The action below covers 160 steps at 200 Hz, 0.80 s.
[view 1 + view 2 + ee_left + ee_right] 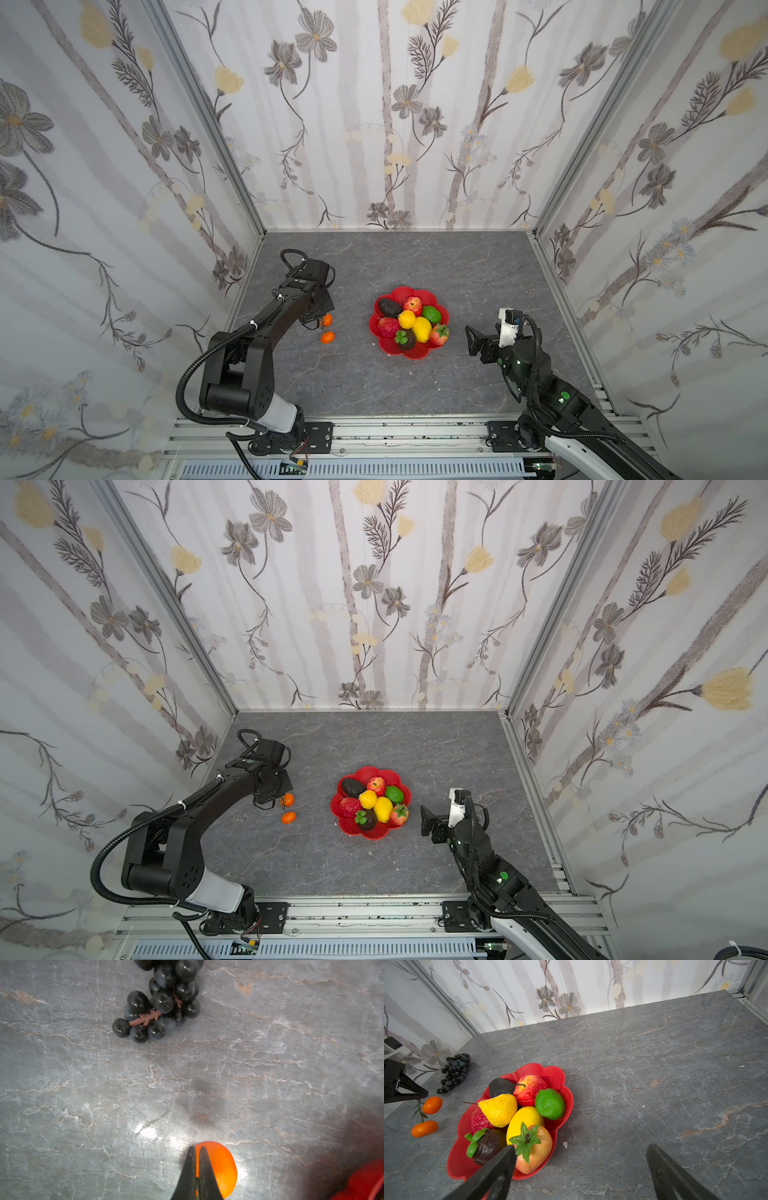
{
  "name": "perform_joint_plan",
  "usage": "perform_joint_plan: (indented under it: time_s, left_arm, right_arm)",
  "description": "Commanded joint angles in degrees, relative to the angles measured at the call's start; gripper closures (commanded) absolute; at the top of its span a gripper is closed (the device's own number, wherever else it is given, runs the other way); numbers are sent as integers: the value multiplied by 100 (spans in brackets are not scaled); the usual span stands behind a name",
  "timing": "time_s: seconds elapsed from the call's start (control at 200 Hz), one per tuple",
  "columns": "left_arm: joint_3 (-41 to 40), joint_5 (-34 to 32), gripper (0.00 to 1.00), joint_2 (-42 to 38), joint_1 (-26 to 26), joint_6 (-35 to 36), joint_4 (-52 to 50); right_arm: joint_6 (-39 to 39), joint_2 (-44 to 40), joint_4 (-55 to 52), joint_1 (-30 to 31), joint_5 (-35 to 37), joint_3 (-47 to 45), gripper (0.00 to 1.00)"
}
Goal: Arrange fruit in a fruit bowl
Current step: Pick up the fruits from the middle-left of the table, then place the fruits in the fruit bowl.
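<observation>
The red fruit bowl point(409, 353) point(456, 1167) holds several fruits, among them an avocado point(388, 307), apple point(529, 1088), lime point(550, 1103), lemon point(525, 1118) and strawberry point(439, 334). Two oranges point(327, 320) point(327, 337) joined by a green twig point(420, 1109) lie on the table left of the bowl. My left gripper point(197, 1148) point(424, 1094) is shut at the twig's upper end, beside the upper orange point(220, 1167). The black grape bunch point(164, 1001) point(454, 1070) lies beyond it, hidden under the arm in both top views. My right gripper point(581, 1147) point(470, 340) is open, right of the bowl.
The grey marbled tabletop point(415, 257) is walled by flowered panels on three sides. The aluminium frame rail point(374, 432) runs along the front edge. A small pale fleck point(565, 1144) lies by the bowl.
</observation>
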Motion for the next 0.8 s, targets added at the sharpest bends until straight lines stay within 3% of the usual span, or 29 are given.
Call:
perform_joint_plan:
  time_s: [0.0, 0.16, 0.31, 0.465, 0.794]
  left_arm:
    - [-34, 92, 100, -397, -193, -185, -234]
    - [48, 207, 100, -1017, -692, -475, -538]
    - [477, 271, 100, -1210, -1436, -321, -677]
    - [1204, 300, 100, -921, -2135, 89, -881]
    - [2669, 755, 100, 461, -3425, 1323, -1138]
  right_arm:
    - [-27, 8, 110, 1, 62, -4, 2]
    - [-37, 58, 139, 2, 68, -4, 2]
    - [-36, 112, 181, 1, 73, 0, 2]
    - [-37, 168, 212, 0, 75, -4, 2]
    - [-36, 82, 171, 6, 127, -8, 2]
